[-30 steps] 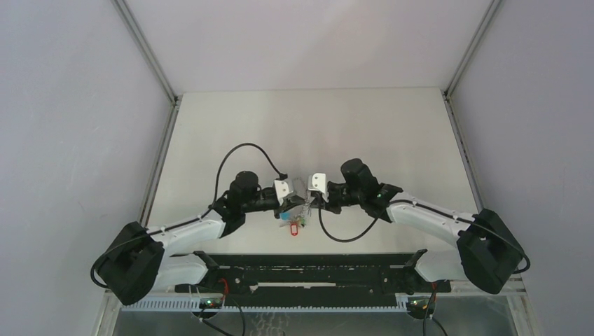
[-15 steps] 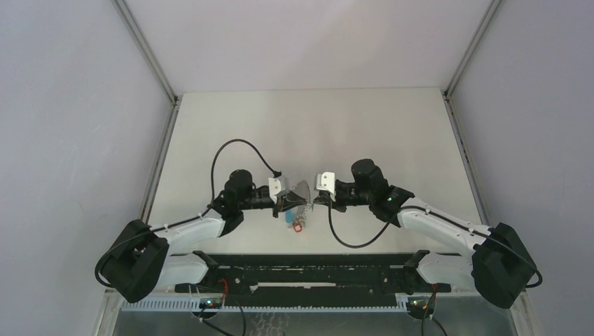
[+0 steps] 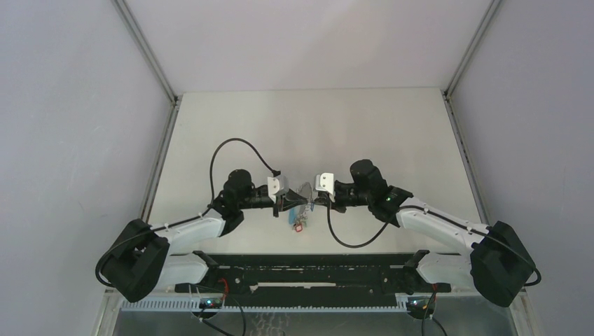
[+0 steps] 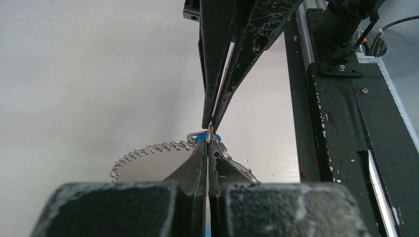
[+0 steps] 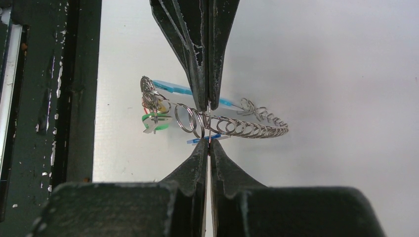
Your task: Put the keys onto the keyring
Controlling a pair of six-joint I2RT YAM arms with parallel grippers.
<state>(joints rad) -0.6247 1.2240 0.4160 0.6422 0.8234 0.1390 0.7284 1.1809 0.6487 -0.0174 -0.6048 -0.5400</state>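
Note:
The keyring (image 5: 247,129) is a thin wire loop with coiled silver rings, held above the table between both arms. Cyan (image 5: 170,88) and green (image 5: 155,121) plastic bits hang on it. My left gripper (image 3: 297,202) is shut on the ring's wire; in the right wrist view its fingers (image 5: 200,59) come down from above. My right gripper (image 5: 209,143) is shut, with the blue-headed key (image 5: 200,140) edge-on at its tips, touching the ring. In the left wrist view the left gripper (image 4: 209,141) meets the right fingers (image 4: 247,44) tip to tip over the keyring (image 4: 148,149).
A black rail (image 3: 308,269) runs along the table's near edge, close behind both wrists (image 4: 341,123) (image 5: 44,98). Black cables loop off each wrist (image 3: 238,147) (image 3: 350,241). White walls and metal posts (image 3: 157,164) bound the table on three sides.
Over the last second the two wrists drew slightly apart and the ring shifted a little right with them. In the last half second hardly anything moved.

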